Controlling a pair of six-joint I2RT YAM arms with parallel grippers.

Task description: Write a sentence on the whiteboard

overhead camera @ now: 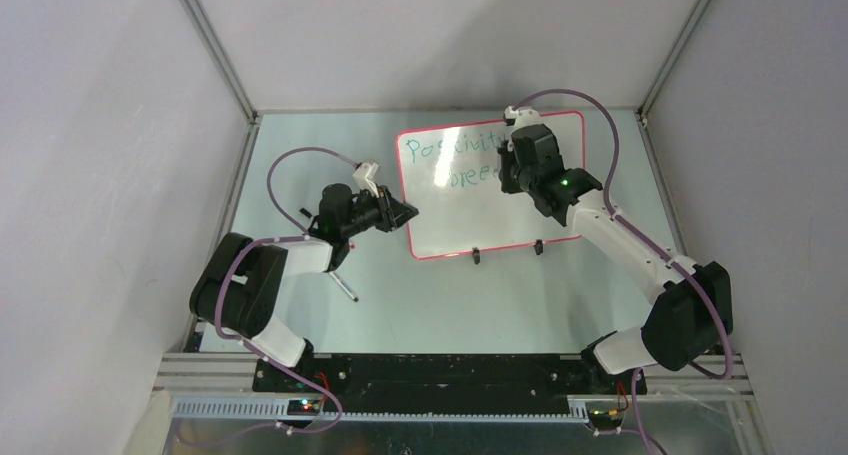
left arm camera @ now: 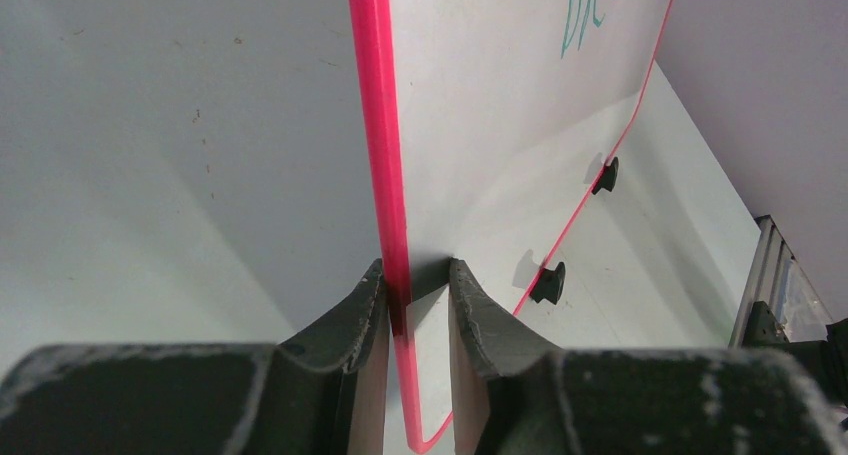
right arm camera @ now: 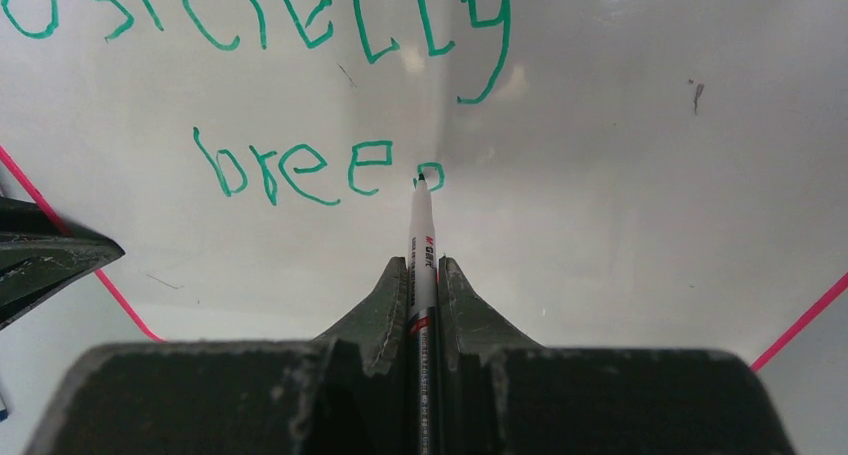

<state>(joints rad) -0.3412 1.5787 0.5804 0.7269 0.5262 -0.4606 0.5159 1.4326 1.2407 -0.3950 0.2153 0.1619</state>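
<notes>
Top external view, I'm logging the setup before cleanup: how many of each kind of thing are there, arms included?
Robot arms: 2
Whiteboard: 1
Black whiteboard feet: 2
Marker, gripped by the right end effector: 1
Loose pen-like sticks: 2
Total: 8

Left arm, right arm: white links, black joint housings, purple cable looped off each. Green LED lit, upper right. Right gripper fingers dark, scuffed, curved.
</notes>
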